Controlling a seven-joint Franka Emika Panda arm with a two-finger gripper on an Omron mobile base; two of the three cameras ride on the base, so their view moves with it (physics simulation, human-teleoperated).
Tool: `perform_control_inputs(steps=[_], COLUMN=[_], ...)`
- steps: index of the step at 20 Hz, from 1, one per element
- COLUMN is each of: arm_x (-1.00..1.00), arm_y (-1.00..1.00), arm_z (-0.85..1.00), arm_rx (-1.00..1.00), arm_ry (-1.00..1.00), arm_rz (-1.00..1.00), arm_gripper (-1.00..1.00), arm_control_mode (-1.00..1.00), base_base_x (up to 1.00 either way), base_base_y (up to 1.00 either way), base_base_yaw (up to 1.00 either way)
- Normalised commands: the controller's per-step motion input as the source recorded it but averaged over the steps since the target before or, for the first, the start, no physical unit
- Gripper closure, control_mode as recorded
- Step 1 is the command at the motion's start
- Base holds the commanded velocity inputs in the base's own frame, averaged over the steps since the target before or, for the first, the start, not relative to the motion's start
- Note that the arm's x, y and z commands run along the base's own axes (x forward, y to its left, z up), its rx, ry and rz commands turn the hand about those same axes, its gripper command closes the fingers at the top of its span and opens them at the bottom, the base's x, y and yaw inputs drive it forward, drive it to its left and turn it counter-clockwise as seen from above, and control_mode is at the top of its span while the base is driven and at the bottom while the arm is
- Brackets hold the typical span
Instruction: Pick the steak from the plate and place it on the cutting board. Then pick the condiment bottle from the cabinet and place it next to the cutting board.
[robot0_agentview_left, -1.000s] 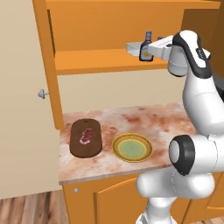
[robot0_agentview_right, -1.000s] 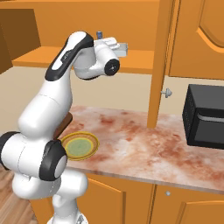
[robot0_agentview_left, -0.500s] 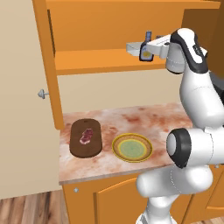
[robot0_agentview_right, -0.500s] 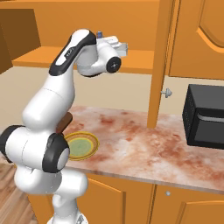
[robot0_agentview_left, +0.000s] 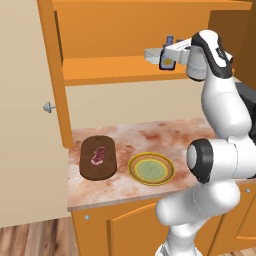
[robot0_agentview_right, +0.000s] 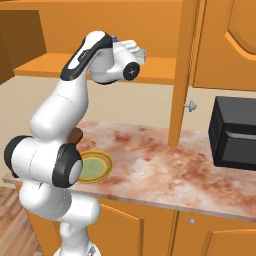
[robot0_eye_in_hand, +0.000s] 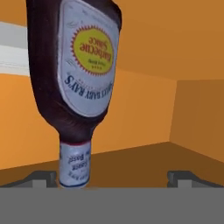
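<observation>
Bottle stands on the cabinet shelf right before the gripper, whose jaws are spread wide and hold nothing; it looks rigid, light and smooth-sided, so I would clamp the broad labelled body, not the narrow neck.

I'm seeing flat, even rendered lighting with no glare and no motion blur. Soft shading is darkening the cabinet interior above and behind the gripper, and I'm reading only faint shadow under the plate far below it. Close to the fingertips, the condiment bottle label is looking slightly soft and pixelated.
</observation>
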Motion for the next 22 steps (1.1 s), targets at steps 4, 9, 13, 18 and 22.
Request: perform_control_inputs(steps=[4,9,13,18,22], arm_x=[0.22,0.18,0.16,0.12,0.08], arm_y=[-0.03,-0.10,-0.11,-0.01,0.00], arm_z=[0.00,0.00,-0.01,-0.06,-0.10], arm_rx=[0.00,0.00,0.00,0.00,0.00], arm_ry=[0.00,0.00,0.00,0.00,0.00], arm_rz=[0.00,0.00,0.00,0.00,0.01], arm_gripper=[-1.00,-1.00,-1.00,-1.00,-1.00], arm_control_mode=[-1.00,-1.00,-1.00,-1.00,-1.00], base_base_x=[0.00,0.00,0.00,0.00,0.00], base_base_y=[0.00,0.00,0.00,0.00,0.00], base_base_yaw=[0.00,0.00,0.00,0.00,0.00])
